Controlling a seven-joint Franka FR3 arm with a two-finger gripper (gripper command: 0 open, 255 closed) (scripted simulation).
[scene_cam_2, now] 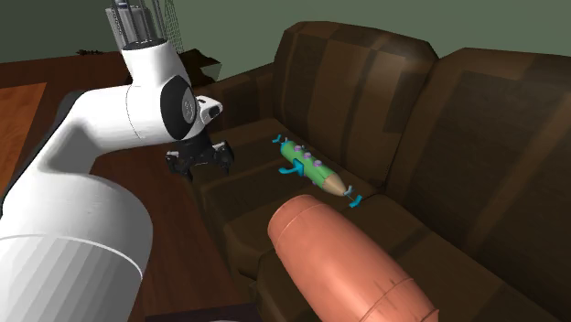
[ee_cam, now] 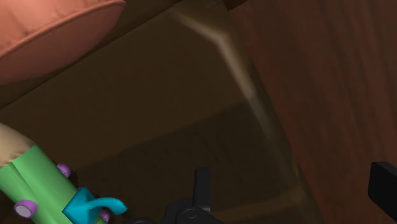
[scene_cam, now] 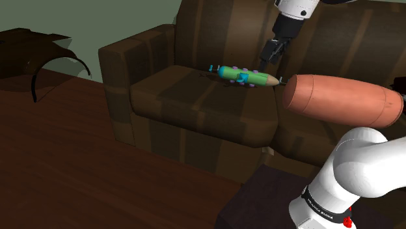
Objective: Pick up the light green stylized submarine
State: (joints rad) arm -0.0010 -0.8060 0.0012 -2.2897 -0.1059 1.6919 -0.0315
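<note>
Light green stylized submarine (scene_cam: 250, 77) with teal fin, purple studs lies on brown sofa cushion (scene_cam: 195, 97), below and outside the jaws; all-black two-finger gripper (scene_cam: 269, 57) hovers, jaws apart, empty. Approach step; next move calls for centring over the hull, then lowering

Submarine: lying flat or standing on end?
Lying flat. The green submarine rests lengthwise on the sofa seat cushion, its tapered end toward the orange bolster.
</note>
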